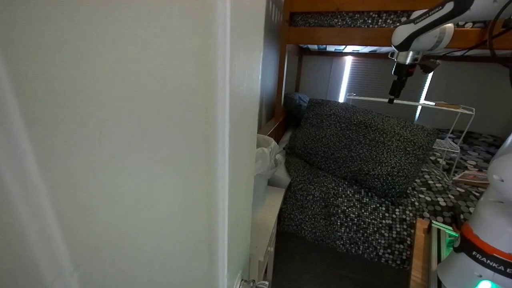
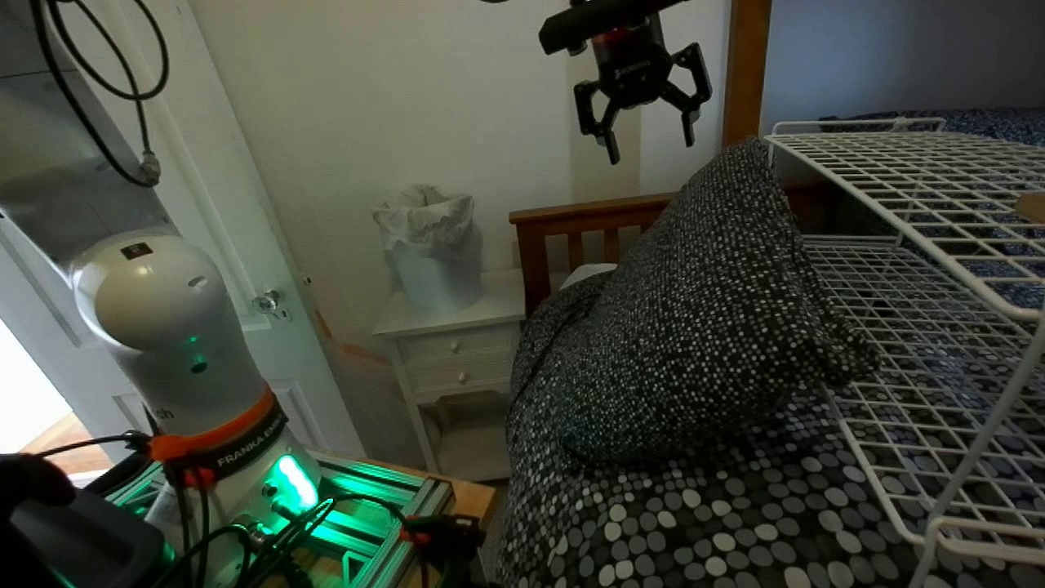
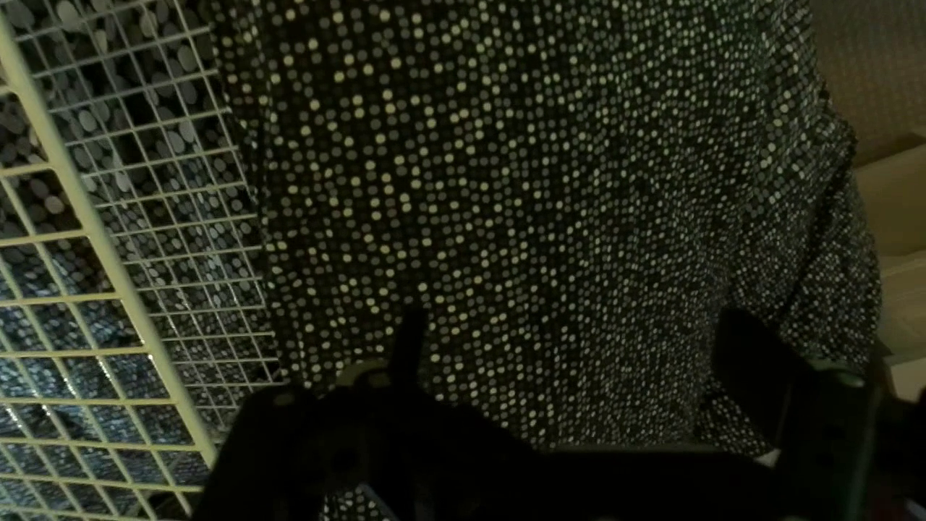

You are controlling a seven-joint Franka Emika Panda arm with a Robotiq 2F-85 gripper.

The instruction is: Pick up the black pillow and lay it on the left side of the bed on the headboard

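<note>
The black pillow (image 1: 364, 144) with fine white speckles stands tilted on the bed (image 1: 340, 216), in both exterior views. In an exterior view the pillow (image 2: 694, 327) leans beside a white wire rack, with its top corner near the brown wooden headboard (image 2: 584, 219). The bed's dotted cover (image 2: 727, 523) shows below it. My gripper (image 2: 651, 149) is open and empty, in the air above the pillow and apart from it; it also shows high up in an exterior view (image 1: 392, 100). In the wrist view the pillow (image 3: 506, 202) fills the space beyond the spread fingers (image 3: 573, 318).
The white wire rack (image 2: 898, 204) stands on the bed right beside the pillow. A white bin with a liner (image 2: 433, 261) stands on a white nightstand (image 2: 457, 351) near the headboard. The upper bunk's wooden rail (image 1: 344, 36) runs overhead. A book (image 1: 472, 178) lies on the bed.
</note>
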